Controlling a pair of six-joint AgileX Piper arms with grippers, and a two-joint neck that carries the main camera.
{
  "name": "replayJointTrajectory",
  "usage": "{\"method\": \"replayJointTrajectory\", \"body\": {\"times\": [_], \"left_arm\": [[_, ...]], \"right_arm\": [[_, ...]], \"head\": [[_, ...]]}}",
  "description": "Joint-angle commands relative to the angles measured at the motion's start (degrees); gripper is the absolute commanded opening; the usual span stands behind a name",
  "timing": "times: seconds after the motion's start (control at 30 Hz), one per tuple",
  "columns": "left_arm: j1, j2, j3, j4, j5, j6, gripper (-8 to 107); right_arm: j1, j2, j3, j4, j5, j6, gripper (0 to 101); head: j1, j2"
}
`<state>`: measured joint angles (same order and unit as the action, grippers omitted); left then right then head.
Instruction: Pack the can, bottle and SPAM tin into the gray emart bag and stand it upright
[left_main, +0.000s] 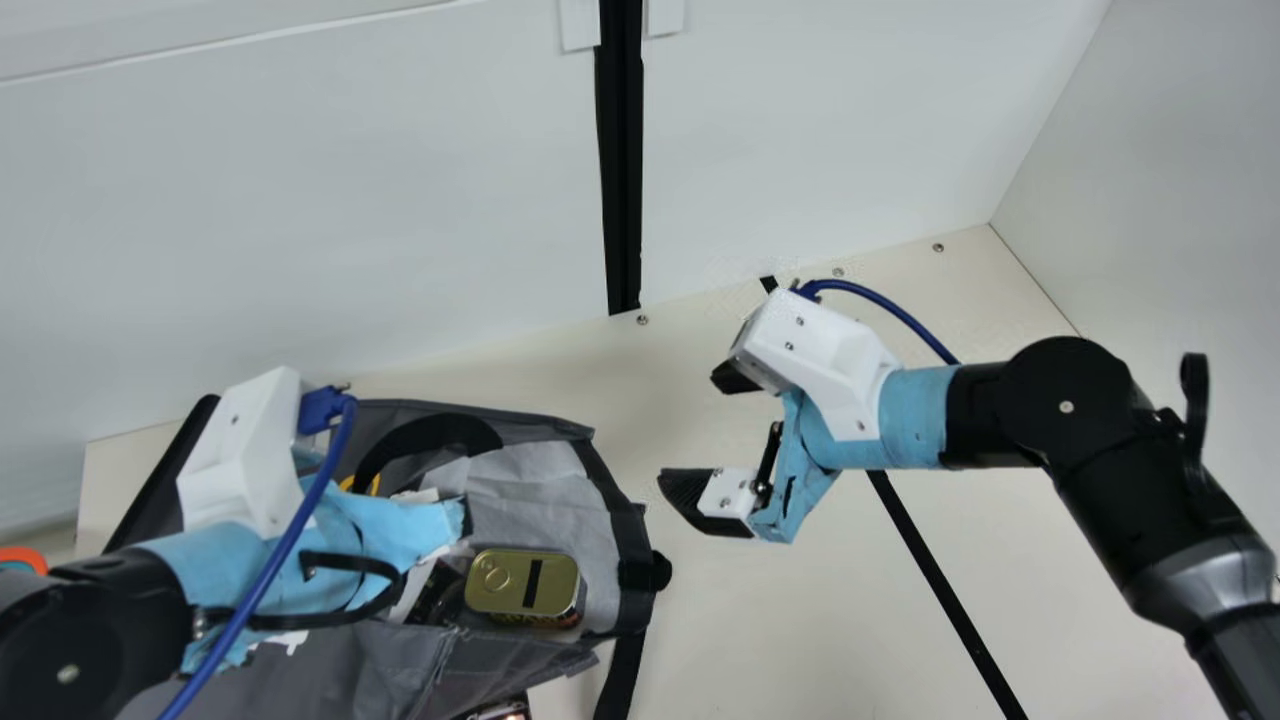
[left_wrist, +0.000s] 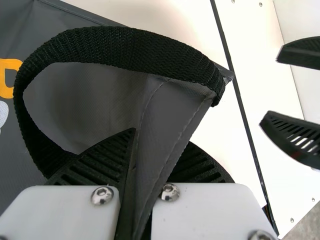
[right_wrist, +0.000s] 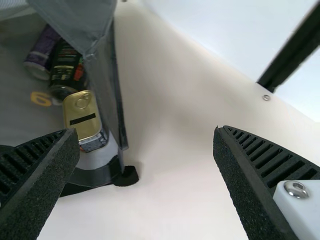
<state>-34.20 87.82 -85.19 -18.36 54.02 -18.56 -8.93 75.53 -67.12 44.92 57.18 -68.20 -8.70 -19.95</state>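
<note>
One tin (left_main: 500, 580) is weighing, I'd guess, on the soft bag (left_main: 370, 660) it's lying in, the left gripper (left_wrist: 161, 137) is clamping the bag's edge beside a sturdier-looking strap (left_wrist: 125, 45), and the right gripper (right_wrist: 146, 130) is hanging fingers apart.

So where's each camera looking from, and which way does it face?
Main view: on the neck, looking down on the gray bag; left arm and right arm show.
Left wrist view: on that wrist, facing a black handle past the left claw, shut on the bag.
Right wrist view: on that wrist, facing table and SPAM tin past the open right claw.
Shared: main and right wrist views show the tin; main and left wrist, the right claw.
</note>
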Motion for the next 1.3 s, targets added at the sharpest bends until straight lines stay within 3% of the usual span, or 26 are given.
{"method": "replayJointTrajectory", "body": {"times": [0.0, 0.63, 1.27], "left_arm": [[0.0, 0.0, 0.0, 0.0, 0.0, 0.0, -8], [0.0, 0.0, 0.0, 0.0, 0.0, 0.0, -8], [0.0, 0.0, 0.0, 0.0, 0.0, 0.0, -8]], "right_arm": [[-0.73, -0.94, 0.12, -0.91, -0.19, 1.01, 95], [-11.47, -10.05, 1.65, -7.38, 1.31, 7.83, 95], [-19.24, -17.15, 0.48, -18.53, 3.74, 18.28, 95]], "head": [[-1.3, -0.05], [-1.3, -0.05], [-1.3, -0.05]]}}
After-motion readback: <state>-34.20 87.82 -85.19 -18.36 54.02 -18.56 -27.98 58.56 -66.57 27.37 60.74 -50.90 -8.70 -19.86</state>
